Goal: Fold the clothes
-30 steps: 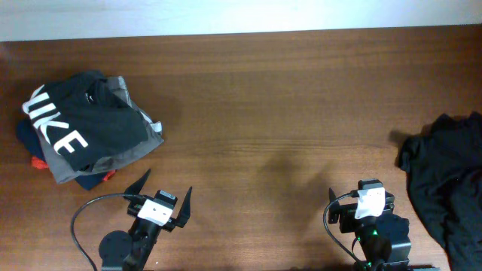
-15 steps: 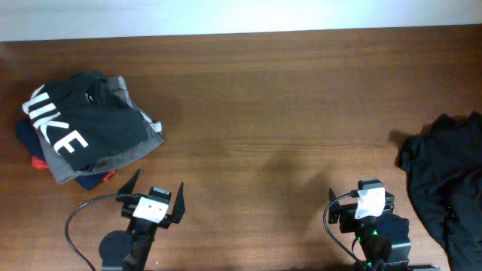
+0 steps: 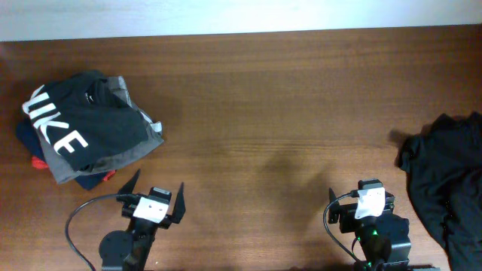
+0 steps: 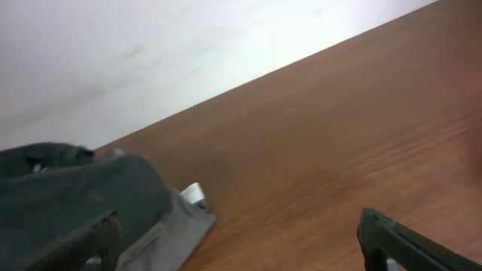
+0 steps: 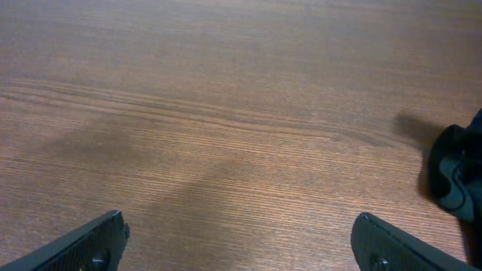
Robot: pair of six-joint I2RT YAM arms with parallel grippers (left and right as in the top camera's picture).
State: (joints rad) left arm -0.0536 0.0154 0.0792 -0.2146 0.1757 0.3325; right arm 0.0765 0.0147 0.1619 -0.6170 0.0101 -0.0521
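The left gripper (image 3: pixel 155 190) and right gripper (image 5: pixel 239 247) are both spread wide and empty at the near edge. The black T-shirt (image 3: pixel 444 177) lies crumpled at the right edge of the table (image 3: pixel 263 98). The right wrist view catches only one dark fold of it, the overhead far more.

Just big white "NIKE" letters across the black garment (image 3: pixel 102 124) far left, N only partly showing. Nothing else readable.

I count 1 loose black T-shirt (image 3: pixel 448 177), 1 folded pile (image 3: pixel 83 132) showing 4 layers: NIKE top (image 3: pixel 94 124), grey (image 3: pixel 124 154), navy (image 3: pixel 26 135), orange (image 3: pixel 38 162). 2 grippers: left gripper (image 3: pixel 158 181), right gripper (image 5: pixel 241 241), 2 fingers (image 3: pixel 138 179) each. 1 desk (image 3: pixel 263 98).
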